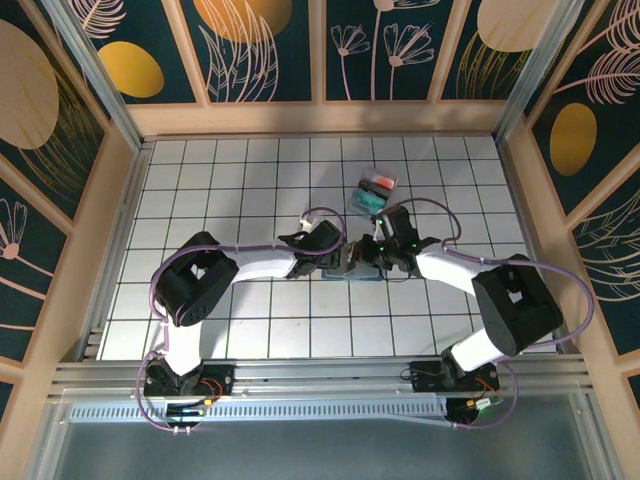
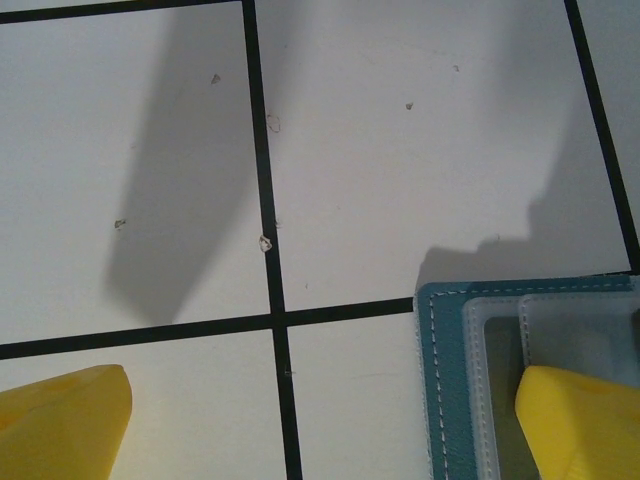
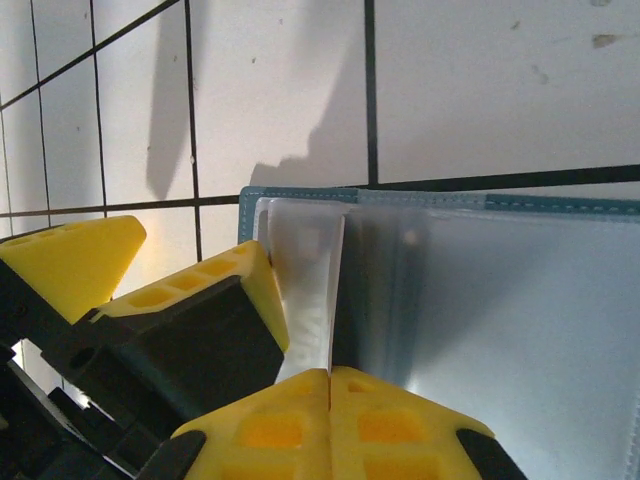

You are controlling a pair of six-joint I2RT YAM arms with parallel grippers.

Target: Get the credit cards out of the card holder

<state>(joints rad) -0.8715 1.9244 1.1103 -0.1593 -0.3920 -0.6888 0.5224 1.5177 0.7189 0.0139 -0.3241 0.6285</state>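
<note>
Step in hand, my read: grip stage of pulling a card, nothing out yet. Tips of the right gripper (image 3: 330, 400) are pinched together on a pale sheet (image 3: 335, 290) that stands on edge off the open holder (image 3: 300, 195). The left gripper (image 2: 320, 425) is spread wide, one finger (image 2: 575, 420) over the holder's corner panel, the other out over bare table (image 2: 350, 150). Looks like a hold-down, but I can't confirm contact. Holder lies flat mid-table under both wrists, apart from the clear tray (image 1: 375, 190) farther back.

Next move, as I judge it: right draws the sheet out along the pocket line while left pins the holder. Soft material, so it will likely lift or drag otherwise.

Unclear:
- Pale sheet could be a card or a clear pocket flap, can't tell.
- Pockets washed out by glare, card count unreadable.
- Top view: arms cover most of the holder.
- Yellow-and-black block at left of the right wrist view is probably left's finger, not certain.
</note>
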